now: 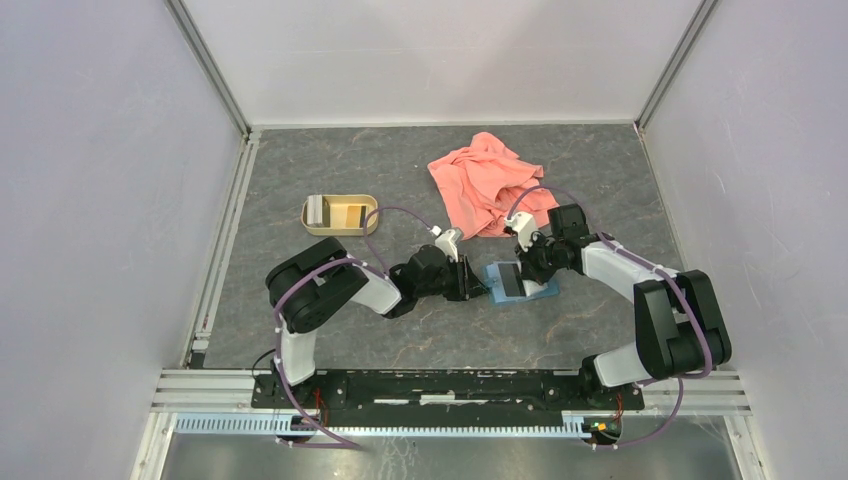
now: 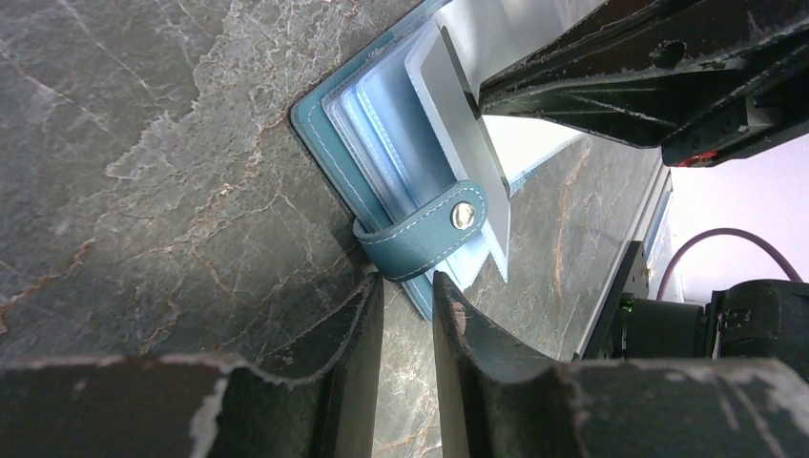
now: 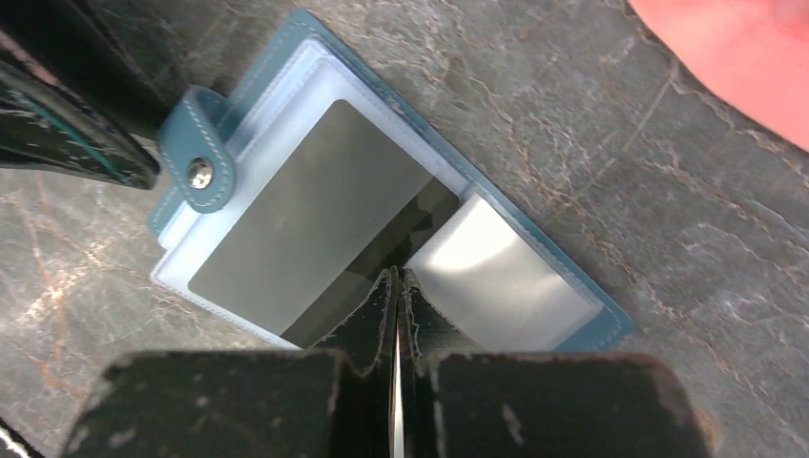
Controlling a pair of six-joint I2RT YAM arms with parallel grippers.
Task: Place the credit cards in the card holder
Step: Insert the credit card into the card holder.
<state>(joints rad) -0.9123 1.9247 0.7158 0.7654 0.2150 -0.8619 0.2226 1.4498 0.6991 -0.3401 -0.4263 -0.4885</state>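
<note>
Teal card holder [image 1: 503, 285] lay open on the grey tabletop [image 1: 400, 165], center, btwn both arms. R pincer [image 3: 396, 281] was clamped on a greyish card [image 3: 305, 219] (tilted, lower edge down in the holder). L pincer [image 2: 408, 291] stood slightly apart, tips by the snap strap [image 2: 425, 237].

Grey marbled bench [image 1: 300, 180] carries an open card holder [image 1: 520, 280] near centre, tan tray [image 1: 372, 213] at ten o'clock, pink cloth [image 1: 485, 180] at one o'clock.
</note>
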